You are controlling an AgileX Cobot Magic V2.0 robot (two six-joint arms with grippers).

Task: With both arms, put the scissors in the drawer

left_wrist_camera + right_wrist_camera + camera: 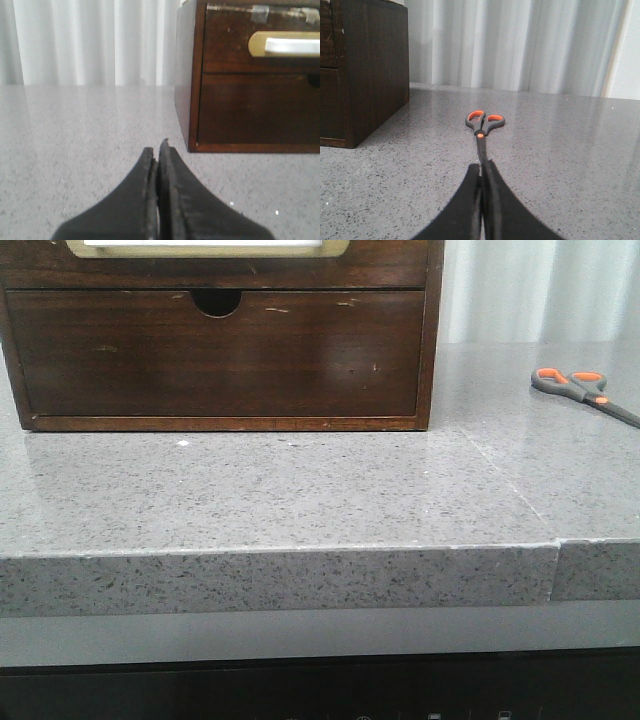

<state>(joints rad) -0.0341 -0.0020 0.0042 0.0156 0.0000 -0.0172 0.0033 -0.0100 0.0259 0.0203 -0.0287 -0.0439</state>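
The left gripper hangs low, its 2 dark fingers pressed together with only a thin seam between them. The right gripper is likewise closed, its fingers meeting, gripping nothing.

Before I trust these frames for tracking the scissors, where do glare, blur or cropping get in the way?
Front view: the scissors are sharp but at the right edge; the drawer is cropped by the top edge. Left wrist view: soft overall, glare on the drawer's white panel, the left gripper blurred up close. Right wrist view: the scissors are crisp, blade tips hidden behind the right gripper.
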